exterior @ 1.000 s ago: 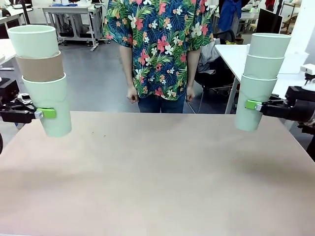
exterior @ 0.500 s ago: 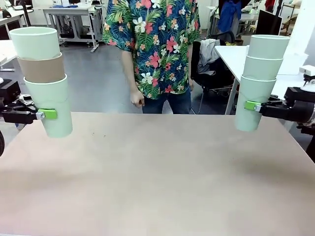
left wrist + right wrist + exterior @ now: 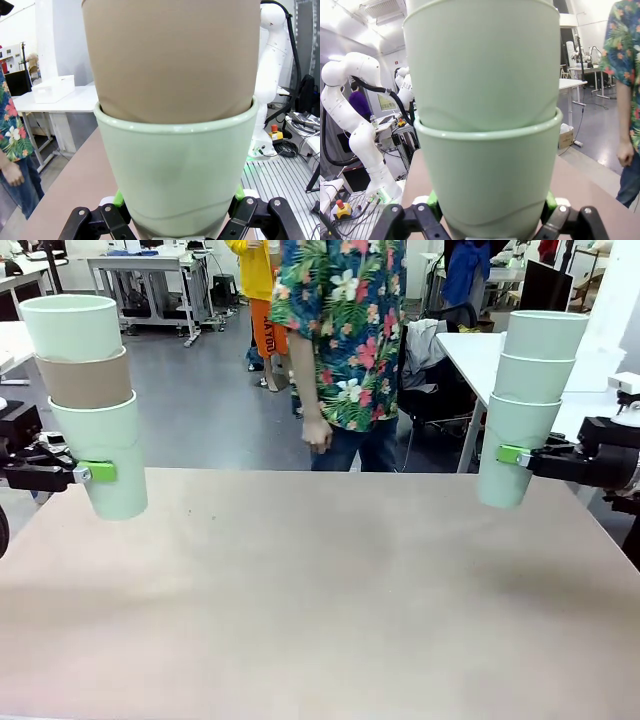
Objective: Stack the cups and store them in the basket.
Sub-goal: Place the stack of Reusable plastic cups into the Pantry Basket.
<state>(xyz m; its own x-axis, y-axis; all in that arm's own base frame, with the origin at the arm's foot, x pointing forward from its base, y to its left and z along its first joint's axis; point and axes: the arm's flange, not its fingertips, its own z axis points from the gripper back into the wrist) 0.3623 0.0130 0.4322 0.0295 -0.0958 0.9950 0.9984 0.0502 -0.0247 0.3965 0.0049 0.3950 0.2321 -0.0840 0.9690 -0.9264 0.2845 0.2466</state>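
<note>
**Stacks of three cups held up at both sides**

Left pincer (image 3: 105, 473) was clamped on the bottom mint cup of the left stack (image 3: 90, 400), which carried the brown cup (image 3: 83, 380) in the middle and a mint one on top, at the far left of the tabletop (image 3: 320, 590). Right pincer (image 3: 505, 454) gripped the lowest cup of the all-mint right stack (image 3: 525, 390) at the far right. Both stacks stood upright and seemed clear of the surface. A person (image 3: 345, 340) stood beyond the far edge, one hand (image 3: 318, 434) hanging.
</note>
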